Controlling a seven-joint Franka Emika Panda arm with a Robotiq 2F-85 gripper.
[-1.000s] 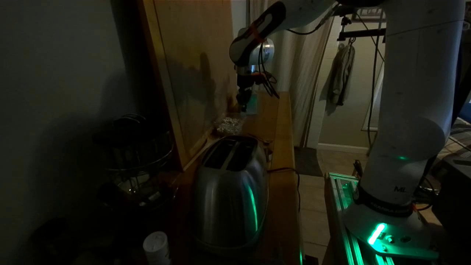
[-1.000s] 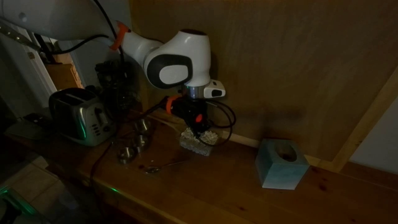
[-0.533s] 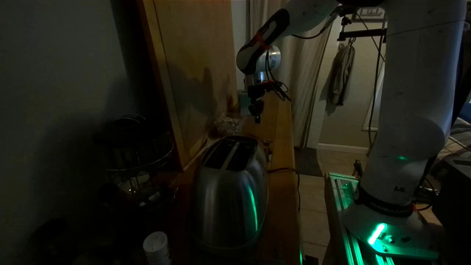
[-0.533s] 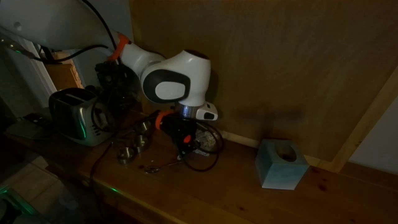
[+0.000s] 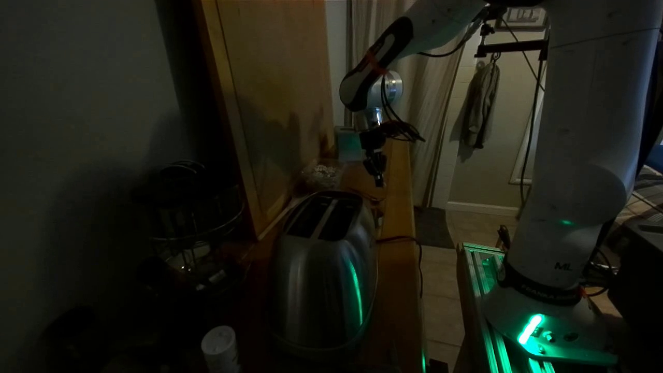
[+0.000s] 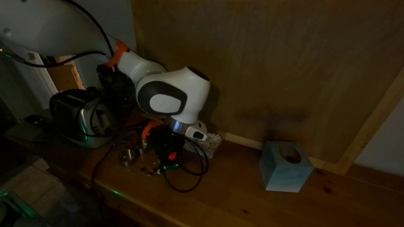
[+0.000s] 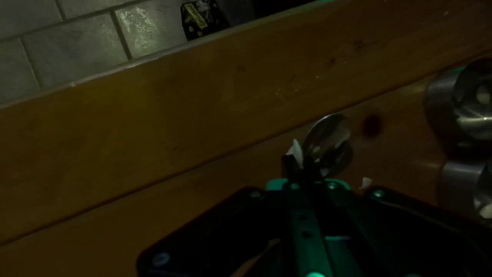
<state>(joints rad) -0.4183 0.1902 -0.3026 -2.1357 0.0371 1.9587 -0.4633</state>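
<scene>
Flake, white, pinched in the gripper, tips nearly together, beside the spoon in the wrist view; presumably light, stiff, brittle, best held gently across its faces. Farther out: metal cups on the counter.

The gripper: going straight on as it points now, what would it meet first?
The gripper would probably meet the shiny silver metal spoon; depth is unclear, so possibly the brown wooden tabletop instead.
</scene>
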